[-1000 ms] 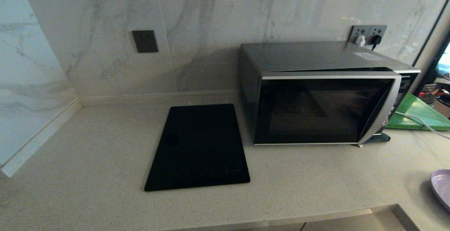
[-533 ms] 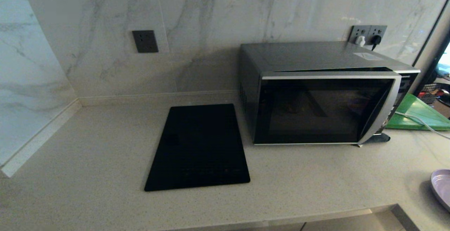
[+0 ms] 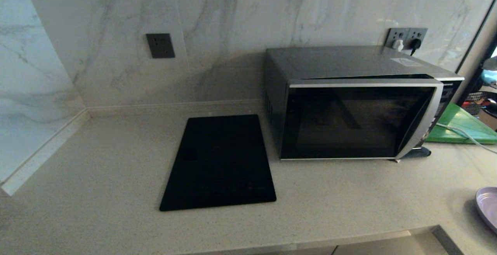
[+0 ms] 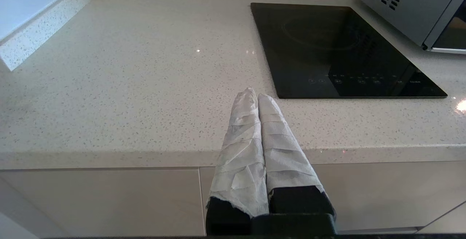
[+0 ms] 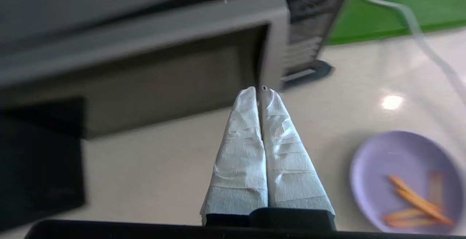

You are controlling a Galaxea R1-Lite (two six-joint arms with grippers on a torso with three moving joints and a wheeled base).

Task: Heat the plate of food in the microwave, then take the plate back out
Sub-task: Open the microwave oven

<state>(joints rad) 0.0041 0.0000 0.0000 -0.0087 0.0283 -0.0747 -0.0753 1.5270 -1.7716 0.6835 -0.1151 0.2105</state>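
The silver-grey microwave (image 3: 351,103) stands at the back right of the counter, its dark glass door slightly ajar at the top. The lilac plate of food (image 5: 406,179) lies on the counter at the front right, with orange-tan sticks on it; only its edge (image 3: 488,206) shows in the head view. My right gripper (image 5: 259,90) is shut and empty, above the counter in front of the microwave (image 5: 145,71), with the plate off to one side. My left gripper (image 4: 255,95) is shut and empty, at the counter's front edge near the cooktop. Neither arm shows in the head view.
A flat black cooktop slab (image 3: 221,163) lies left of the microwave. A green board (image 3: 462,127) with a white cable (image 3: 464,132) across it sits right of the microwave. Wall sockets (image 3: 405,37) are behind it. The counter's front edge (image 4: 145,155) runs above cabinet fronts.
In the head view, only reflections in the microwave's glass door shift slightly; nothing on the counter has moved.
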